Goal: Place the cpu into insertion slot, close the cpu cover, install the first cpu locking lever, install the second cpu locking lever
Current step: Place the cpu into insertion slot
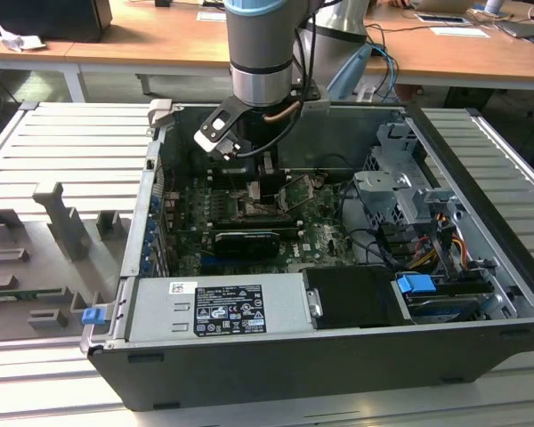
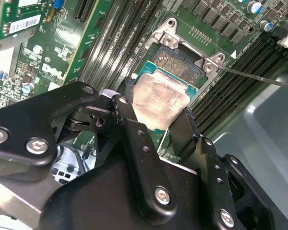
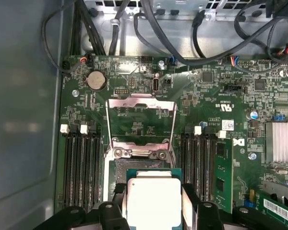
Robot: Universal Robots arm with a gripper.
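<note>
Gripper (image 2: 158, 108) clamped on the chip (image 2: 161, 98): two black fingers (image 2: 134, 129) press its opposite edges, silver top up. We log the chip as held over the near part of the socket (image 2: 178, 61), not seated. Some of the dark pin field shows uncovered beyond it.

Exterior view, from its left: grey fixture plate (image 1: 62, 231) outside the case, then the open computer case (image 1: 249, 374) with the arm (image 1: 260, 62) reaching down into it, then the drive cage (image 1: 392, 169) toward that view's right.

Risks, as we judge them:
- The chip looks short of full register with the socket. Lowered like this, an edge could land on the metal rim or on the pins (which bend easily).
- The grip is on thin edges only, so a slight tilt could let the chip slip and drop corner-first.
- A thin lever rod (image 2: 254, 76) juts out beside the socket, and a finger could catch it.
- The cover (image 3: 120, 101) is swung open beyond the hinge. A knock could swing it onto the chip.

View differences: the first wrist view gives us the cover frame, the memory slots (image 3: 81, 163) flanking the socket, and how square the chip (image 3: 153, 201) sits to it. The second wrist view gives the pin field, the lever rod and the chip's tilt (we cannot gauge the height). The exterior view gives arm posture and the case walls.
</note>
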